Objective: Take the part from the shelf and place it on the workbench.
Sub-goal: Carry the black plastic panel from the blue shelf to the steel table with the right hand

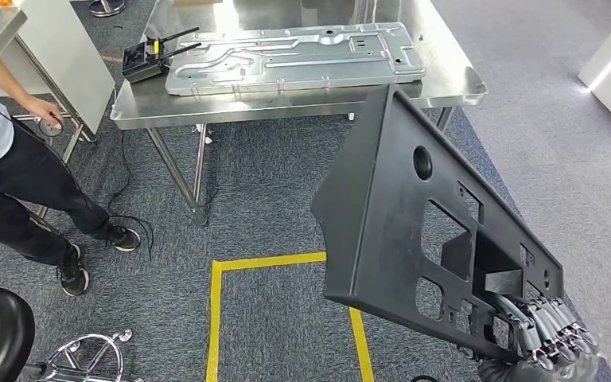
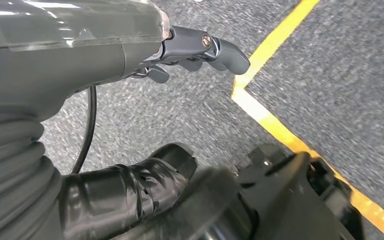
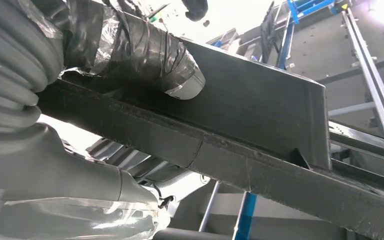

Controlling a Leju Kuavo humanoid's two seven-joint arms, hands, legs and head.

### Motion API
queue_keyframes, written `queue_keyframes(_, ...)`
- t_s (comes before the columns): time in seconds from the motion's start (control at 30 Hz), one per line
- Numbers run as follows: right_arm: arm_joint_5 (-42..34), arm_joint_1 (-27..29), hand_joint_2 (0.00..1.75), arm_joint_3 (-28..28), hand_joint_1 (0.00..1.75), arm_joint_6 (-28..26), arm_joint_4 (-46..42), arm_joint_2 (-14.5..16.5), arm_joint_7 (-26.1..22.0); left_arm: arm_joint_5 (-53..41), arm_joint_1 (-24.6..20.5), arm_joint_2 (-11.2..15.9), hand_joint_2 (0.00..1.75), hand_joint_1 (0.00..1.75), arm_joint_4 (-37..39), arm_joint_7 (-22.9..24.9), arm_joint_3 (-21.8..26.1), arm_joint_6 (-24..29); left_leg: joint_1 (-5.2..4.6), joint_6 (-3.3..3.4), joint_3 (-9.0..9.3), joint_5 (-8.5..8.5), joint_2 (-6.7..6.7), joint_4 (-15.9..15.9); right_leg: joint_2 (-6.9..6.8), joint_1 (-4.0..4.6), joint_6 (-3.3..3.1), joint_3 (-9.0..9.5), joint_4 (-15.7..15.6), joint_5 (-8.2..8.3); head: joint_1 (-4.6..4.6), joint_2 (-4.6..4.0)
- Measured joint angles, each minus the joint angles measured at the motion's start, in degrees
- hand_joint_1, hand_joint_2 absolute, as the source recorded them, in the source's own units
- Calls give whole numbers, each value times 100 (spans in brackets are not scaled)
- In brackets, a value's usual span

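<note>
The right hand [image 1: 545, 330] grips the big black panel [image 1: 402, 215] by its lower edge, fingers [image 1: 561, 317] curled over the rim — the panel is held up tilted in the air, in front of the steel workbench [image 1: 302, 99] and not touching it. A silver metal plate [image 1: 294, 57] and a small black box with antennas [image 1: 145, 60] lie on the bench, while a person [image 1: 16, 175] stands to the left. The left hand [image 2: 190, 50] hangs over the carpet near the yellow floor tape [image 2: 275, 120], fingers loosely bent and holding nothing.
</note>
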Motion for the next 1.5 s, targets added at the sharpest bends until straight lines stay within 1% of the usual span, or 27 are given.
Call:
queue_keyframes(0.1,-71,-24,175,63,175,0,19,-36,0,0,-18,20,175,0,0,94,0,1,32,124,162,140,27,-288,-3,5,52,32,-11,-22,-2,0)
queue_keyframes(0.13,-90,-37,175,80,175,0,26,-55,0,0,-25,20,175,0,0,119,1,-4,59,147,222,196,41,-393,2,9,65,-40,156,-126,-2,0)
queue_keyframes(0.2,-114,-63,175,98,175,0,54,-100,0,0,-37,21,175,0,0,174,1,-14,87,156,256,222,59,-454,9,-28,110,-362,797,-440,-3,0)
queue_keyframes(0.27,-134,-74,175,105,175,0,86,-138,0,0,-42,21,175,0,0,229,1,-24,112,107,256,180,60,-411,8,-91,187,-648,1302,-559,-5,0)
queue_keyframes(0.3,-146,-79,175,110,175,0,95,-155,0,0,-43,21,175,0,0,249,1,-29,138,66,257,141,58,-367,5,-127,233,-658,1276,-457,-6,0)
queue_keyframes(0.4,-236,-109,175,131,175,0,92,-185,0,0,-53,6,175,0,0,474,-3,157,235,-126,238,-57,52,-123,-8,-209,369,-261,403,19,3,0)
queue_keyframes(0.43,-303,-106,175,133,175,0,73,-193,0,0,-57,-38,175,0,0,676,-12,367,240,-183,216,-128,46,-44,5,-211,334,-184,243,45,8,0)
queue_keyframes(0.5,-458,-74,175,117,175,0,12,-215,0,0,-69,-198,175,0,0,1170,-51,879,215,-253,187,-212,37,35,40,-183,184,-197,261,-45,3,0)
queue_keyframes(0.53,-527,-60,175,106,175,0,-21,-232,0,0,-77,-294,175,0,0,1373,-86,1066,224,-263,197,-225,34,32,52,-178,97,-209,294,-74,-8,0)
queue_keyframes(0.6,-621,-41,175,84,175,0,-76,-267,0,-1,-98,-429,175,0,1,1648,-167,1271,243,-267,180,-310,22,142,63,-162,9,-197,307,-104,-19,0)
queue_keyframes(0.67,-684,-33,175,73,175,0,-133,-292,0,-1,-106,-504,175,0,2,1786,-232,1386,220,-224,-86,-590,1,688,67,-135,-56,-170,303,-127,-23,0)
queue_keyframes(0.73,-733,-33,175,70,175,0,-173,-313,0,-1,-111,-539,175,0,2,1839,-287,1456,157,-152,-580,-901,-10,1543,73,-78,-106,-145,303,-159,-24,0)
queue_keyframes(0.77,-749,-33,175,70,175,0,-190,-325,0,-1,-115,-547,175,0,2,1844,-313,1450,126,-107,-778,-939,-13,1835,81,-43,-129,-122,303,-180,-24,0)
queue_keyframes(0.8,-758,-33,175,70,175,0,-214,-335,0,-2,-113,-551,175,0,2,1842,-334,1436,89,-44,-885,-849,-16,1917,96,-6,-149,-88,303,-205,-24,0)
queue_keyframes(0.83,-761,-33,175,73,175,0,-243,-343,0,-1,-105,-554,175,0,2,1840,-347,1425,44,37,-875,-639,-23,1757,116,30,-163,-41,302,-233,-25,0)
queue_keyframes(0.9,-761,-35,175,80,175,0,-309,-350,0,-1,-81,-552,175,0,2,1842,-366,1433,-64,253,-672,-122,-62,1070,146,78,-175,48,295,-295,-16,0)
queue_keyframes(0.93,-760,-40,175,84,175,0,-333,-355,0,-1,-73,-554,175,0,2,1844,-378,1447,-108,340,-570,37,-84,763,159,90,-167,67,291,-319,-12,0)
queue_keyframes(1.0,-755,-40,175,88,175,0,-362,-365,0,-2,-76,-569,175,0,2,1819,-404,1433,-162,412,-484,92,-112,487,167,75,-124,54,273,-339,-9,0)
queue_keyframes(1.13,-686,-41,175,92,175,0,-443,-386,0,-2,-83,-605,175,0,2,1800,-461,1400,-107,353,-287,132,-91,155,129,71,-7,79,320,-429,-18,0)
queue_keyframes(1.17,-675,-43,175,93,175,-1,-467,-392,0,-2,-82,-613,175,0,2,1837,-473,1433,-82,339,-216,142,-82,81,105,72,19,-25,550,-544,-14,0)
queue_keyframes(1.23,-675,-44,175,94,175,-1,-490,-406,0,-2,-85,-626,175,0,2,1918,-495,1478,-87,338,-148,111,-71,53,76,55,64,-428,1238,-804,-10,0)
queue_keyframes(1.27,-675,-39,175,93,175,-1,-493,-413,0,-2,-83,-631,175,0,2,1948,-504,1488,-87,334,-125,81,-66,61,72,46,84,-623,1514,-850,-9,0)
queue_keyframes(1.3,-676,-34,175,93,175,0,-494,-420,0,-2,-77,-634,175,0,2,1968,-513,1496,-87,329,-97,48,-63,71,66,37,99,-732,1610,-786,-9,0)
queue_keyframes(1.33,-676,-31,175,93,175,0,-498,-425,0,-2,-71,-635,175,0,2,1977,-521,1502,-87,321,-60,9,-60,83,57,29,109,-739,1503,-610,-8,0)
queue_keyframes(1.4,-676,-33,175,93,175,0,-517,-431,0,-2,-64,-637,175,0,2,1994,-535,1509,-83,288,19,-83,-62,114,24,22,105,-487,836,-141,-8,0)
queue_keyframes(1.43,-676,-37,175,93,175,0,-530,-434,0,-2,-70,-639,175,0,2,2021,-547,1514,-92,257,42,-131,-64,139,6,35,88,-356,516,-2,-7,0)
queue_keyframes(1.5,-676,-41,175,91,175,0,-553,-440,0,-2,-78,-641,175,0,2,2116,-581,1531,-108,194,47,-192,-61,158,-6,61,26,-237,249,30,-9,0)
